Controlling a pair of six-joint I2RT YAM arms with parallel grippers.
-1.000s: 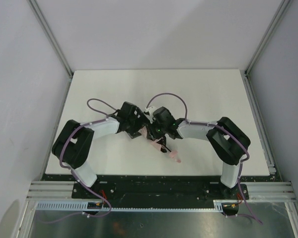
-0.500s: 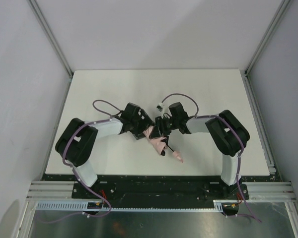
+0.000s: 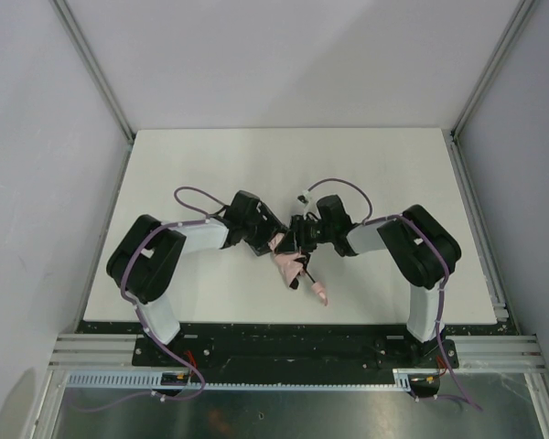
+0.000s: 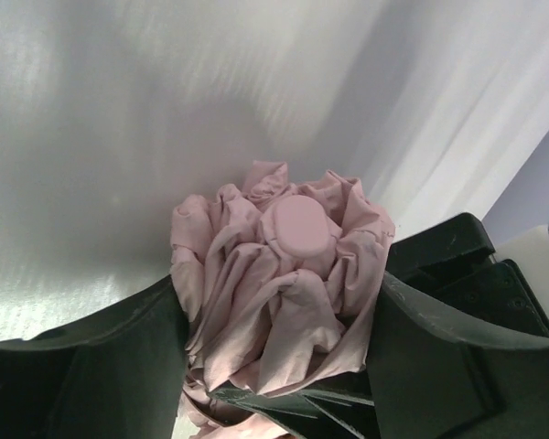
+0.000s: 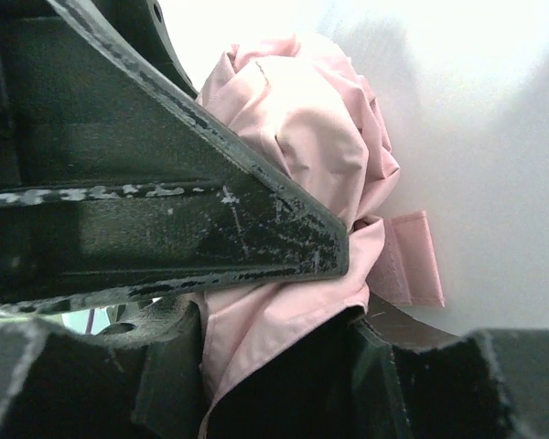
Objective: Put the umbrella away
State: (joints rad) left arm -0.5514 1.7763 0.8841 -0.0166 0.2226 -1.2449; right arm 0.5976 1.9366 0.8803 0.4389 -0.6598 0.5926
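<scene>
Left gripper (image 3: 269, 242) and right gripper (image 3: 299, 240) both clamp the bunched pink canopy of the umbrella (image 4: 288, 274). Its handle (image 3: 322, 294) points toward the white tabletop's (image 3: 375, 174) near edge. Grey walls (image 3: 284, 55) surround; the wrists hide most of the fabric.

a: what colour is the umbrella (image 3: 286, 259)? any print on it?

b: nope, plain pale pink all over. the strap (image 5: 410, 261) is a slightly deeper pink, the handle (image 3: 321, 294) at the near end is pink too, and the shaft (image 3: 307, 278) is dark.

a: and the rest?

b: left gripper (image 3: 270, 240) and right gripper (image 3: 299, 240) are both black, and the right one's finger (image 5: 165, 201) has pale grey scuffs. the left arm (image 3: 151, 261) and right arm (image 3: 421, 247) are black with white links, cables (image 3: 188, 192) lilac. table (image 3: 256, 155) is plain white, walls (image 3: 302, 55) pale grey, near rails (image 3: 293, 349) silver.
</scene>
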